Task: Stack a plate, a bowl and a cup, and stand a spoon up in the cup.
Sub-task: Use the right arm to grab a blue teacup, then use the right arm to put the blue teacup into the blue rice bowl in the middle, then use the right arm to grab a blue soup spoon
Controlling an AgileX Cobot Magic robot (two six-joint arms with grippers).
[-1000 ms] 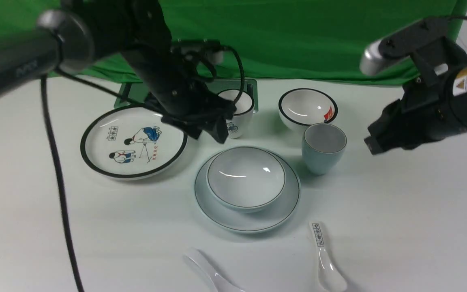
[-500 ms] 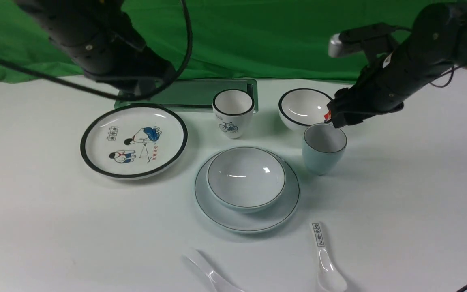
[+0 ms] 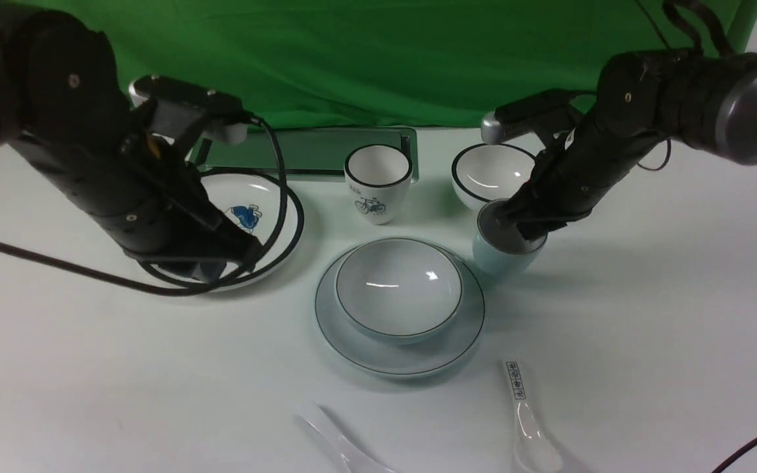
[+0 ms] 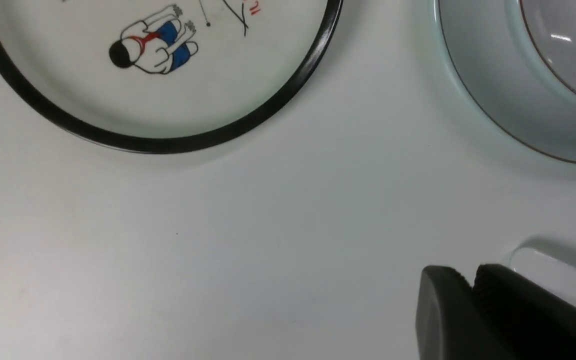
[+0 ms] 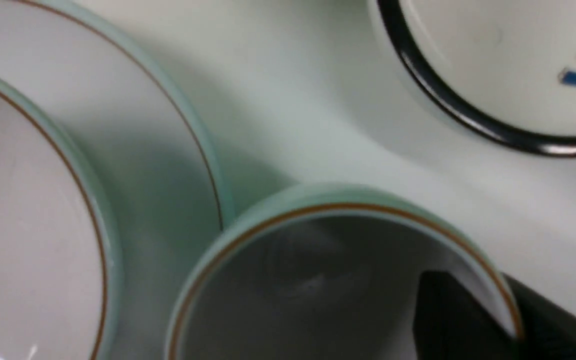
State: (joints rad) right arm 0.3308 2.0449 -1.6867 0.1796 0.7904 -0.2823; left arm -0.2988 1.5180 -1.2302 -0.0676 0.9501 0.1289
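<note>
The pale blue-grey bowl (image 3: 398, 289) sits in the matching plate (image 3: 352, 341) at the table's middle. The light-blue cup (image 3: 506, 256) stands just right of the plate, leaning slightly. My right gripper (image 3: 523, 223) is shut on the cup's rim (image 5: 338, 202), one finger (image 5: 448, 310) inside and one outside. The plain white spoon (image 3: 339, 440) lies at the front edge, partly cut off. My left gripper (image 3: 211, 268) is shut and empty, high over the cartoon plate's front edge. In the left wrist view its fingertips (image 4: 448, 285) hover beside the spoon (image 4: 558, 270).
A black-rimmed cartoon plate (image 3: 273, 217) lies under my left arm. A bicycle cup (image 3: 378, 180) and a black-rimmed white bowl (image 3: 487, 171) stand behind the stack. A spoon with printed characters (image 3: 526, 414) lies front right. A green tray (image 3: 306, 151) sits at the back.
My right arm came down and closed on the cup's rim, and the cup shifted left toward the plate. My left arm swung forward over the cartoon plate.
</note>
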